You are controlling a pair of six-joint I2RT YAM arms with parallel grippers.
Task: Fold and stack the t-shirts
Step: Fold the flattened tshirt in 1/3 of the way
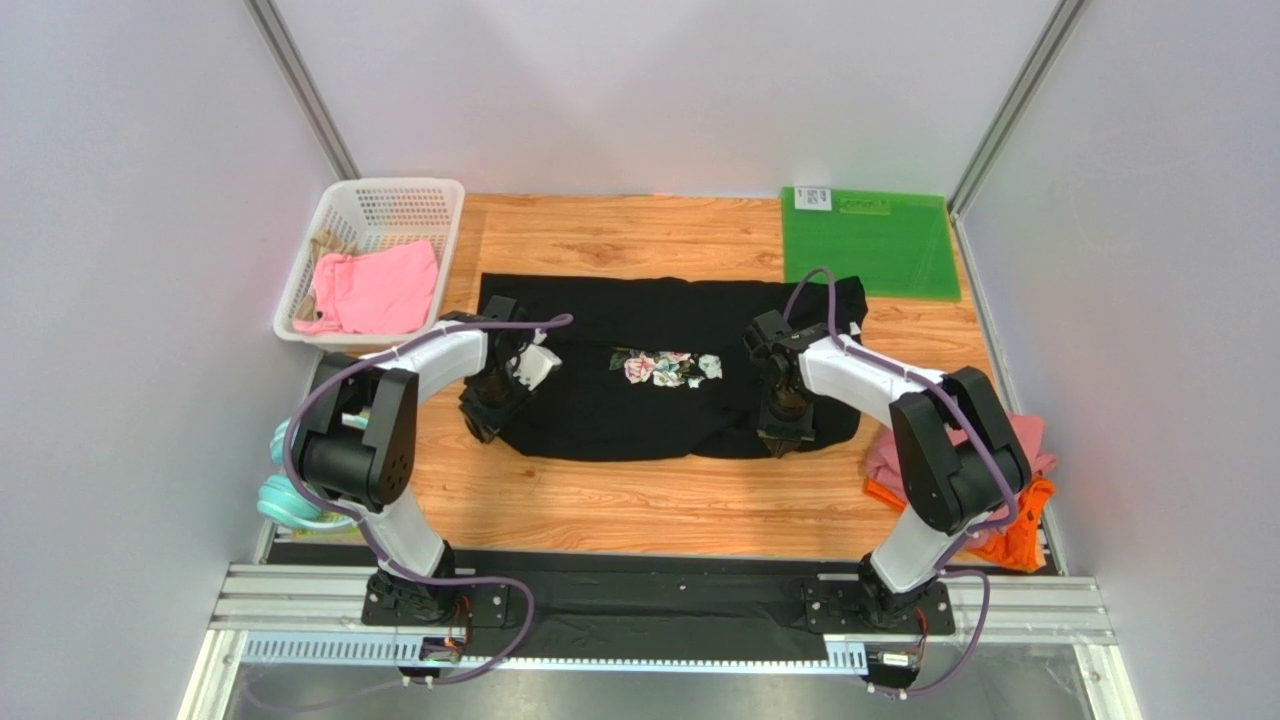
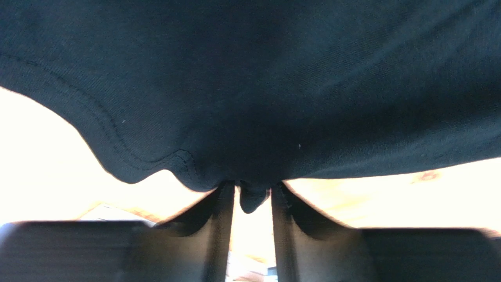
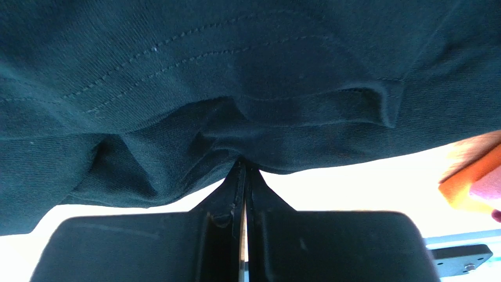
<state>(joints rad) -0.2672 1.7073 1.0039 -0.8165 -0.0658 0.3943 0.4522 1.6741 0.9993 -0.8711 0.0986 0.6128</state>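
Closest to its wrist lens, the right gripper [image 3: 244,169] is clenched on a bunched fold of the black t-shirt [image 1: 631,413], with the jaws pressed flat together. The left gripper [image 2: 253,191] grasps the same shirt. Its jaws stand slightly apart, and a nub of hem fills the space between them.

From above, the black t-shirt lies spread across the middle of the wooden table [image 1: 631,503], its floral print [image 1: 669,368] facing up. The two grippers are at its near left and near right corners. A white basket [image 1: 388,188] at the far left holds a crumpled pink garment [image 1: 376,288]. A green mat [image 1: 869,240] lies flat at the far right. At the right edge, an orange t-shirt [image 1: 1010,536] sits under a dusty-pink t-shirt [image 1: 1034,440], both partly hidden behind the right arm.
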